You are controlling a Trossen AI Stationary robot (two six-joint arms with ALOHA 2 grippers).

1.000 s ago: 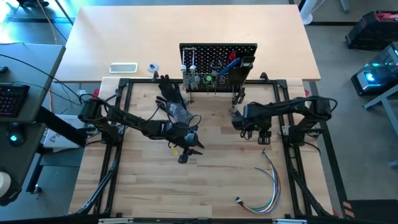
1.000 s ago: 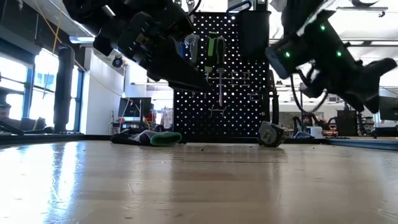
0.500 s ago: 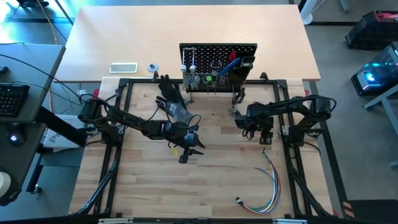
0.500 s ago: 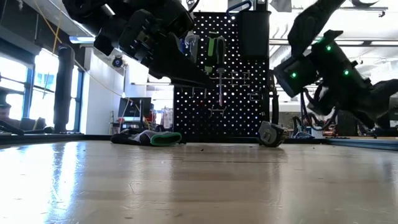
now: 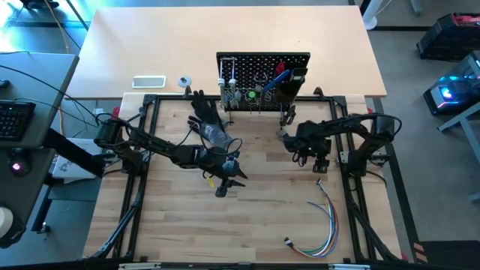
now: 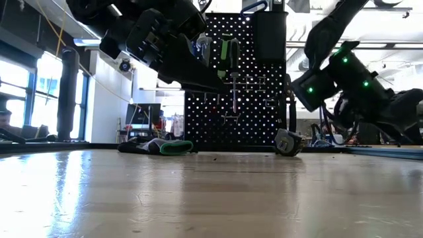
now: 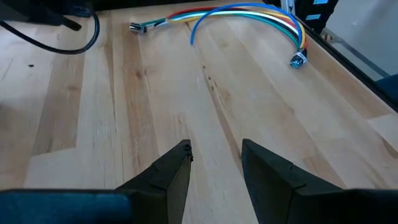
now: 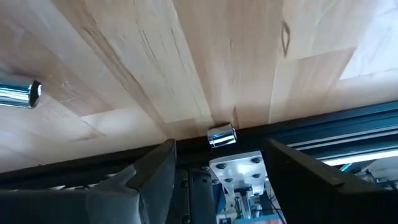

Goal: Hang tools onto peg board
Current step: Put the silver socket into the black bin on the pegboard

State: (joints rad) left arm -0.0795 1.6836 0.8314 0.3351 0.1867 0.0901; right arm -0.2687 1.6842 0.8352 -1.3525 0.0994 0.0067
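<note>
Wooden tabletop (image 5: 262, 217) — peg board (image 5: 262, 79) upright at rear, tools (image 5: 255, 94) hung. Right gripper (image 8: 217, 162) fingers wide, empty; left gripper (image 7: 214, 162) fingers apart, empty. Tools likely stiff, slippery — grasp mid-shank.

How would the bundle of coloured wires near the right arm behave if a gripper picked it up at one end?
The bundle of coloured wires would probably flop: it lies in a loose curve on the table, so it looks limp rather than stiff. Its strands fan apart toward one end, so they may splay and dangle. It looks thin and likely light, and might drag rather than lift whole.
</note>
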